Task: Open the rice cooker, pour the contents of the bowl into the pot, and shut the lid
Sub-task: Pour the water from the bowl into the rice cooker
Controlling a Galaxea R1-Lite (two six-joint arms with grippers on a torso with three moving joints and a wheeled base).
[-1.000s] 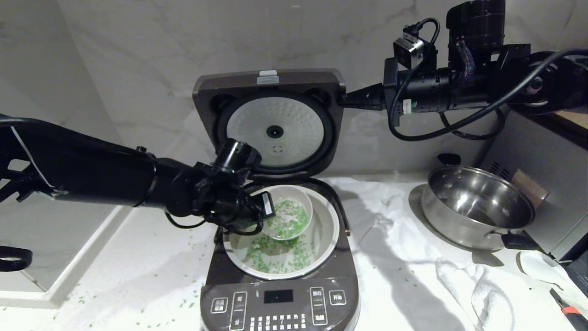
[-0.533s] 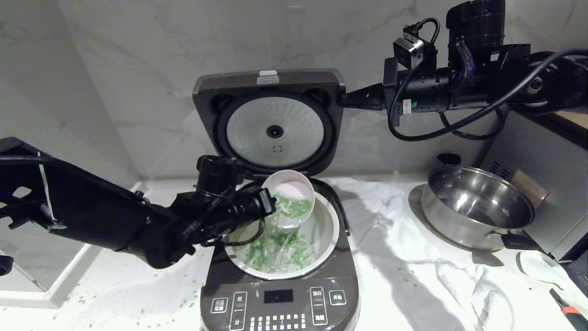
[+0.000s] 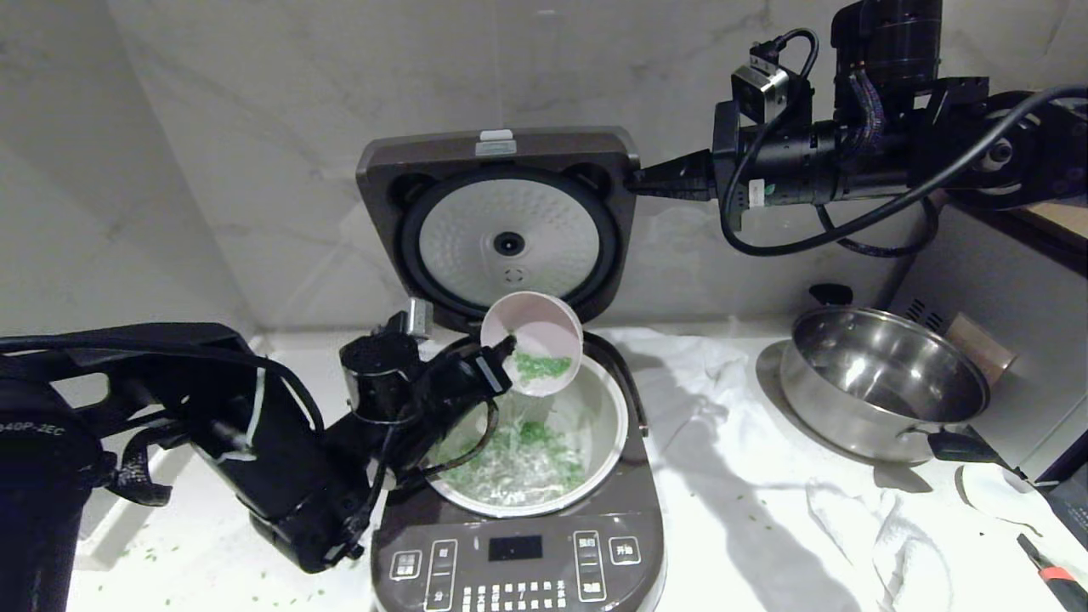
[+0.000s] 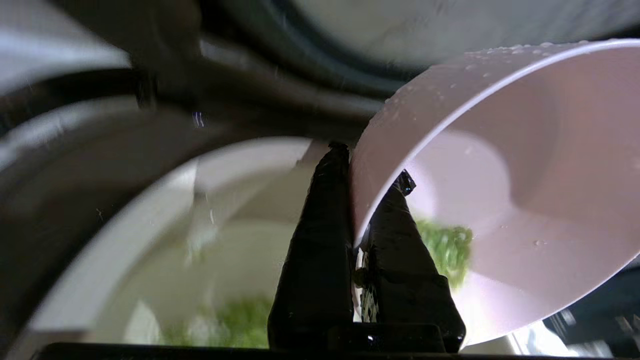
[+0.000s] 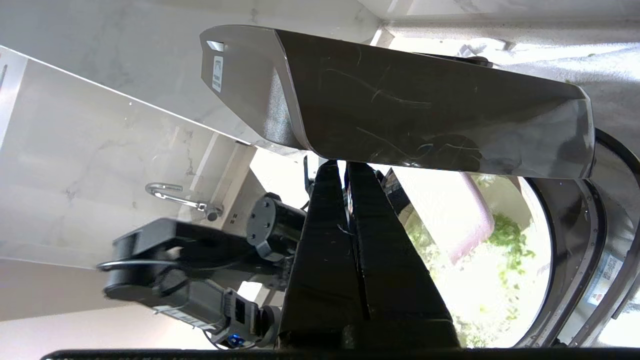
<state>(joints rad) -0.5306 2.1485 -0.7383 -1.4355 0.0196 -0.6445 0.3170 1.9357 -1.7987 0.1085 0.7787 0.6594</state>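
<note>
cooker [image 3: 518, 544]: on the counter [image 3: 748, 527] by the back wall, front panel at the near edge; open.
lid [image 3: 497, 221]: up on its hinge, silvery inner plate facing the camera. Open step done.
right gripper [image 3: 650, 180]: fingers pressed together, nothing between them; tip at the lid's right edge, looks to be propping it, contact not certain. In the right wrist view the closed fingers [image 5: 350, 240] sit just under the lid's edge [image 5: 400, 115].
left gripper [image 3: 501, 353]: clamped on the bowl's left rim; one finger [image 4: 320, 240] outside the wall, the other inside.
bowl [image 3: 534, 340]: held above the back part of the pot, tipped steeply so its mouth faces forward and down. In the left wrist view the bowl [image 4: 500, 165] looks mostly drained.
contents [image 3: 542, 365]: a green clump clings to the bowl's low side; the rest, with water, lies in the pot. Some bits are scattered on the counter near its left front corner.
pot [image 3: 608, 408]: seated in the cooker, greens and water at the bottom.
pan [image 3: 884, 382]: steel, right side of the counter, on white cloth [image 3: 850, 518]; not involved.
progress: pour mid-way, likely most out.
left to do: tip out the last clump, set the bowl aside, shut the lid.
</note>
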